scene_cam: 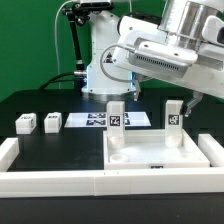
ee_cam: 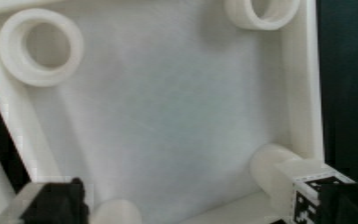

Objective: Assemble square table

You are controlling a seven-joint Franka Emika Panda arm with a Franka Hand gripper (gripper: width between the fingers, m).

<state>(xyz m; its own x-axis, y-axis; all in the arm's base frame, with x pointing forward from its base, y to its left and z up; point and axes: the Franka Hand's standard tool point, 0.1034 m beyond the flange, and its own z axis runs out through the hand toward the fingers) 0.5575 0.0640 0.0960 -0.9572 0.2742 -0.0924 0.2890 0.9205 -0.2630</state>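
Two legs [scene_cam: 116, 117] upright at tabletop's [scene_cam: 160, 160] far edge, gripper [scene_cam: 136, 88] above with jaws apart, holding nothing

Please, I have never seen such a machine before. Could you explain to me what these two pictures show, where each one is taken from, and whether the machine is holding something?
The machine is a robot arm with a two-finger gripper. One picture comes from a camera that stands off the arm and sees the whole black table. The other comes from a camera on the arm's wrist and looks down into the white square tabletop, with round sockets at its corners.

On the table lies this tabletop, shaped like a tray. Two white legs stand upright in it, one on the exterior view's left and one on its right. Two more small legs lie loose further to that view's left. A flat marker board lies behind, and long white bars run along the front.

The gripper is open and holds nothing.
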